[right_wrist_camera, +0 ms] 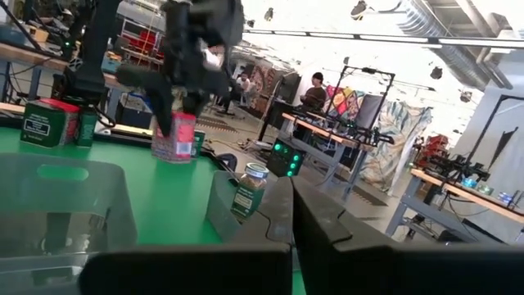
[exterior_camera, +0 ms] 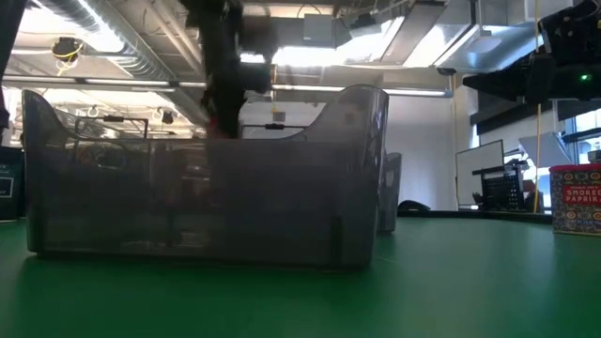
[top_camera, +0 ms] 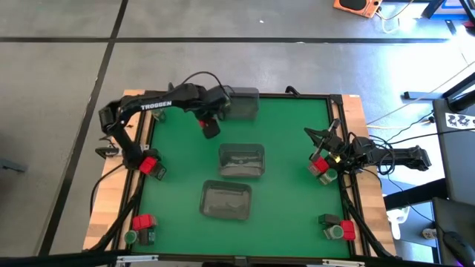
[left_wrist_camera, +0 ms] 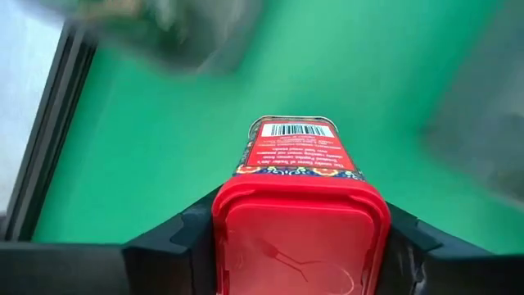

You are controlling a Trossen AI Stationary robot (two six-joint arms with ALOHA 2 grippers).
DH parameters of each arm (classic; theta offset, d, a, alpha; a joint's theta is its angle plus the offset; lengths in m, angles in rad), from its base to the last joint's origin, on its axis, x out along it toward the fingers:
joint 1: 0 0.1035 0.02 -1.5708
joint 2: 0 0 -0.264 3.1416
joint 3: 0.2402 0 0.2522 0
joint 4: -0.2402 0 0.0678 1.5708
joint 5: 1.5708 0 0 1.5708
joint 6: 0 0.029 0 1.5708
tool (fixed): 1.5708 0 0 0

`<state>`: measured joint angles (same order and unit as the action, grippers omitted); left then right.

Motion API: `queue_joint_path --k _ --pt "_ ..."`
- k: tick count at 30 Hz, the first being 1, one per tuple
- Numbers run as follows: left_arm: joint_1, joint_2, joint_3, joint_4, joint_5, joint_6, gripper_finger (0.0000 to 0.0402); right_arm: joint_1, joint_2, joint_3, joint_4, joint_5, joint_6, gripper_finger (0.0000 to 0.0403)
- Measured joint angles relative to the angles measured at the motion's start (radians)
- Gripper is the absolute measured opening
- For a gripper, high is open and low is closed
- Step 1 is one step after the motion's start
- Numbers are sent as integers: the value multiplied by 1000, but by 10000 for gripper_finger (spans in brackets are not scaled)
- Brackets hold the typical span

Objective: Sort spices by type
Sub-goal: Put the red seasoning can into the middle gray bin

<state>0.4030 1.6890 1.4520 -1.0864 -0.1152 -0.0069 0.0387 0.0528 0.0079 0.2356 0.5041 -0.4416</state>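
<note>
A red spice box (left_wrist_camera: pixel 299 156) with a red lid and printed label hangs in my left gripper (top_camera: pixel 210 127), above the green mat between the far clear tray (top_camera: pixel 241 104) and the middle tray (top_camera: pixel 241 159). The right wrist view shows the same box (right_wrist_camera: pixel 174 135) under the left gripper, clear of the mat. My right gripper (top_camera: pixel 324 141) waits shut at the table's right edge, touching nothing. More spices sit in small groups at the left edge (top_camera: pixel 150 165), near-left corner (top_camera: pixel 141 224), right edge (top_camera: pixel 323 169) and near-right corner (top_camera: pixel 338 228). My left gripper pinches the red box at its lid end (left_wrist_camera: pixel 237 213) between the two fingers (left_wrist_camera: pixel 176 242), one on each side of the lid. The fingers come from above, pointing steeply down. The box hangs below them, lid up, lifted clear of the mat.
A third clear tray (top_camera: pixel 226 200) stands nearer the front and fills the low view (exterior_camera: pixel 207 178). A red paprika tin (exterior_camera: pixel 575 199) stands at that view's right. A green-labelled jar (right_wrist_camera: pixel 250 188) sits by a tray wall. Bare green mat (top_camera: pixel 178 170) lies left of the trays.
</note>
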Motion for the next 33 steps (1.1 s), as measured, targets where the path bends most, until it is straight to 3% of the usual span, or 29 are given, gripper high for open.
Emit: queue_joint_path --k 9,16,23,33 --pt "-227 0 128 11 -1 -54 208 0 0 0 4 -12 3 5" --pt "-353 6 132 155 -1 -47 214 0 0 0 3 -63 25 5" --pt "-402 50 126 207 -32 -48 211 0 0 0 -5 -79 91 5" --pt "-389 167 126 200 -51 -47 219 0 0 0 -54 -99 131 5"
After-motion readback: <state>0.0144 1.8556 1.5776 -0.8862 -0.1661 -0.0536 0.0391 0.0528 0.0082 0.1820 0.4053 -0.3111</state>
